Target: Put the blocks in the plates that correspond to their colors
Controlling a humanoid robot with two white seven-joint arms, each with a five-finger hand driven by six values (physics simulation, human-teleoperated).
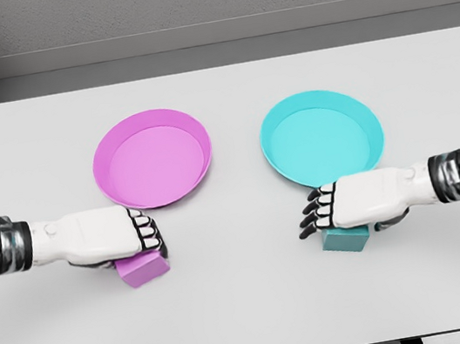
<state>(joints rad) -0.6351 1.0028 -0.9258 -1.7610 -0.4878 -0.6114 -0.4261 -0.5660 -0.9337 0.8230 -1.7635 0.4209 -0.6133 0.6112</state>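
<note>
Nothing is placed yet: both plates are empty and both blocks are on the tabletop [253,309]. The pink plate [152,158] and the cyan plate [321,135] stand side by side, a little apart, toward the far side of the tabletop.

The pink block [144,269] lies just in front of the pink plate, near its front rim but not touching it. The left hand [125,233] is over this block, and its fingers [145,231] are curled down at the block's top edge. It looks as if the hand has closed on the block, but the block seems to rest on the surface, so I judge that the grasp is made or almost made and the lift is not begun.

The cyan block [346,239] lies just in front of the cyan plate, also near the rim. The right hand [346,204] covers its top, with the fingers bent down on the side toward the pink block. Whether they really press on the block, I cannot tell for sure; it does not look like a grip yet.

What is left, in my judgement, is the main part: each block must be lifted, carried over the front rim of the plate of its own colour, and released inside.
</note>
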